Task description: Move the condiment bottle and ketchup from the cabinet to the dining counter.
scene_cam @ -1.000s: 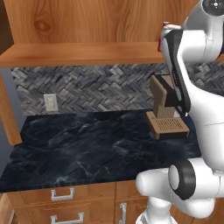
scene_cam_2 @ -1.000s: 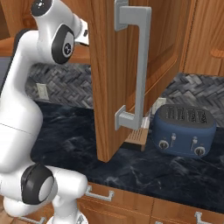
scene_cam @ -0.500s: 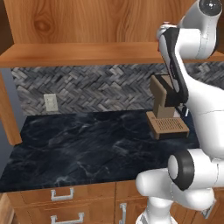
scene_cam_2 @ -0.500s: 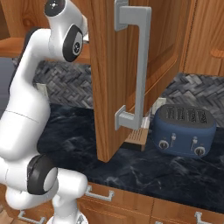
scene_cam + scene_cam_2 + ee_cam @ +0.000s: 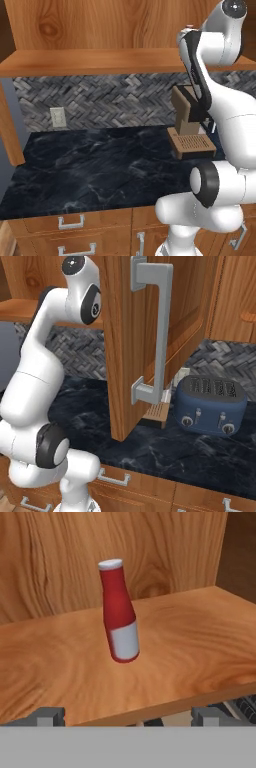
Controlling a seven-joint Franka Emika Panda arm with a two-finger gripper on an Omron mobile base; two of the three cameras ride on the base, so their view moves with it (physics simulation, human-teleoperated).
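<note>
Warm-brown wood takes up most of the hand view: the cabinet shelf runs across the middle of the frame, its back panel behind. The ketchup stands upright on that shelf, a little left of centre and set back from the front edge. It is a red bottle with a pale cap and a pale label band low on its body, leaning slightly in the frame. The gripper sits at the bottom edge, its two dark finger tips spread wide apart, one at lower left, one at lower right, nothing between them; the bottle is well clear of both.

Left base view: the white arm rises at right, up past the shelf's front edge. Black veined countertop fills the lower centre, grey herringbone tile behind it. A coffee machine sits on the counter at right.

Right base view: an open cabinet door with a long silver handle occupies the centre. A blue toaster rests on the counter at right.
</note>
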